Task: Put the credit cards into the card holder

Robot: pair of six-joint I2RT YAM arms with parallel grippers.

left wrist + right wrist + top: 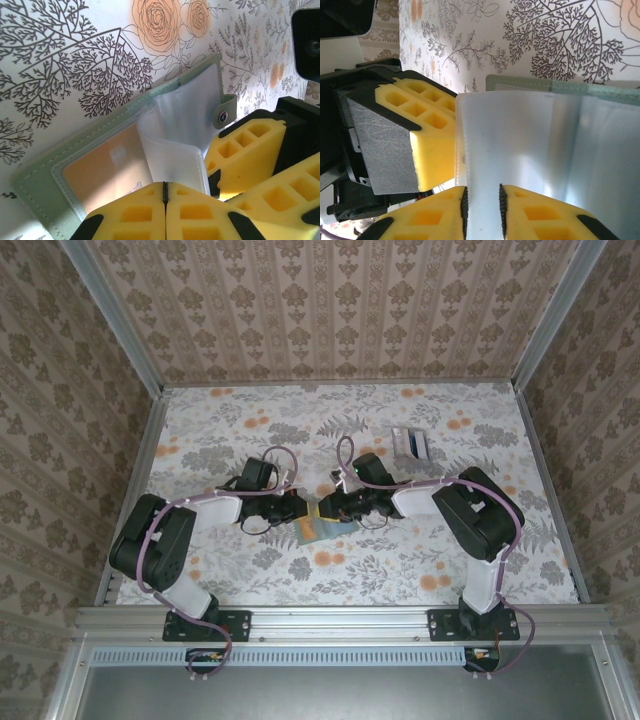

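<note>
The tablecloth is flat and matte, printed with fine black branches and orange roses. On it, the left arm bends in from its base and lies low towards the centre. The left gripper has blocky yellow foam pads moulded with square pockets. They are pressed together to a thin seam at the lower edge of a clear sleeve; I cannot tell whether the plastic is pinched.

The card holder lies open at the table's centre, between the two grippers. Its cover is soft grey-green with a stitched border, a small snap tab juts from one edge, and glossy translucent plastic sleeves fan up from the spine.

The right arm folds back from a raised elbow. The right gripper has its pads narrowly parted, closing on one upright sleeve. The credit cards, thin pale rectangles with a blue part, lie well apart towards the far right.
</note>
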